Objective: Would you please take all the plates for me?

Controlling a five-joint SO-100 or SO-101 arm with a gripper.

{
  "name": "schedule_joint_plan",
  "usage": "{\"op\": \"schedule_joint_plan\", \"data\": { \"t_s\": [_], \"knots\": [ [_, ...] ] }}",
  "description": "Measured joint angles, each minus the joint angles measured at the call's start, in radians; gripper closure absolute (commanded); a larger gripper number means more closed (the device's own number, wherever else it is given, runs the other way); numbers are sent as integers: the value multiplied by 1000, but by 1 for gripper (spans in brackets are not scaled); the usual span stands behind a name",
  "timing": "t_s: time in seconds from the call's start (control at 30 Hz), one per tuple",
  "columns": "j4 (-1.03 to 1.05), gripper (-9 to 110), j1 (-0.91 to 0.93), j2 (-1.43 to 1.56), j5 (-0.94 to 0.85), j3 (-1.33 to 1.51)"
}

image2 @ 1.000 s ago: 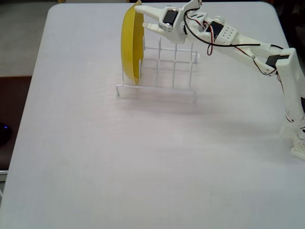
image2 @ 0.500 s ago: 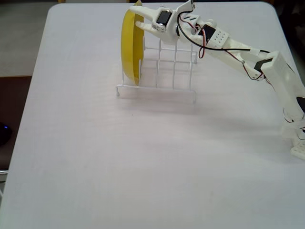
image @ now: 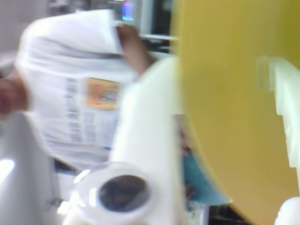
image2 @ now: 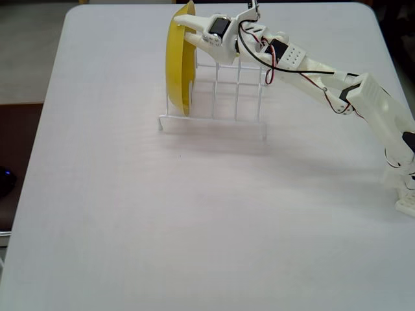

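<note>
A yellow plate (image2: 179, 71) stands on edge at the left end of the white wire rack (image2: 220, 121) in the fixed view. My gripper (image2: 188, 29) is at the plate's top rim with one finger on each side, shut on it. In the blurred wrist view the yellow plate (image: 215, 56) fills the right half, between a white finger (image: 286, 108) on the right and another (image: 150, 131) in the middle; my gripper (image: 220, 140) straddles it. The orange and cream-white plates are out of view.
The rack stands at the back of the white table (image2: 194, 227), its other slots empty. The arm reaches in from the right edge. The wrist view shows a person in a white shirt (image: 79, 84) beyond the table and a blurred white round thing (image: 117, 192).
</note>
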Motion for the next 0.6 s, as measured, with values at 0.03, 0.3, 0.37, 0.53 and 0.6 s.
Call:
{"op": "schedule_joint_plan", "data": {
  "t_s": [0.03, 0.3, 0.37, 0.53, 0.6],
  "knots": [
    [0, 102, 0, 0, 3, -9],
    [195, 102, 2, 6, -94, -129],
    [264, 102, 3, 38, -143, -137],
    [345, 102, 8, 173, -270, -43],
    [342, 102, 8, 276, -319, 72]
  ]
}}
